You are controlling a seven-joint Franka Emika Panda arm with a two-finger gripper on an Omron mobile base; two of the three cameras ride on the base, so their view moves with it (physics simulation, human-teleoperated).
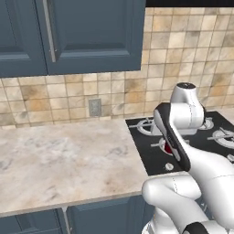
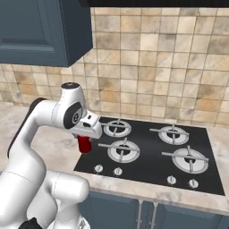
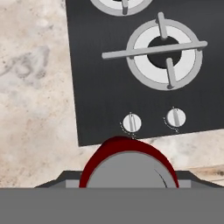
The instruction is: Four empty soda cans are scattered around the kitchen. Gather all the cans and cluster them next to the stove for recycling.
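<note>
The gripper (image 2: 84, 139) is clamped on one red can (image 2: 84, 144), its fingers narrowed onto the can's sides; the can hangs upright under the hand, above the stove's (image 2: 152, 154) left edge where black glass meets the counter (image 2: 53, 145). In the hand view the can's (image 3: 127, 164) grey top and red rim sit at the bottom, with two knobs (image 3: 131, 123) and a burner (image 3: 165, 54) beyond. The right base view gives the whole stove: four burners, four knobs. In the left base view the forearm covers most of the can (image 1: 168, 148), a red sliver showing, and a wall outlet (image 1: 94, 107) shows over the long counter.
</note>
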